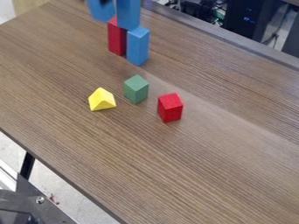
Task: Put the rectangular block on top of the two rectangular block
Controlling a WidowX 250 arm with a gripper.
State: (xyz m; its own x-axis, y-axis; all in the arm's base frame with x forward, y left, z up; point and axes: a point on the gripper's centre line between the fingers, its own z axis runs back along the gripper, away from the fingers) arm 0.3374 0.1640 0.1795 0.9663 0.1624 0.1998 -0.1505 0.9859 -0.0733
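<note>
A dark bit of the gripper (pixel 104 2) shows at the top edge, left of centre, in front of a rounded blue shape (pixel 101 12). Just to its right, an upright blue rectangular block (pixel 128 14) is cut off by the top edge. Its lower end overlaps the tops of two standing rectangular blocks, one red (pixel 116 38) and one blue (pixel 137 47). Whether it touches them, and whether the gripper holds it, I cannot tell. The red and blue blocks stand side by side, the blue one nearer the camera.
On the wooden table (pixel 175 175), nearer the camera, are a green block (pixel 136 89), a yellow triangular block (pixel 102 100) and a short red block (pixel 170 108). Dark equipment (pixel 248 19) stands behind the far edge. A metal frame part (pixel 35 203) is at lower left.
</note>
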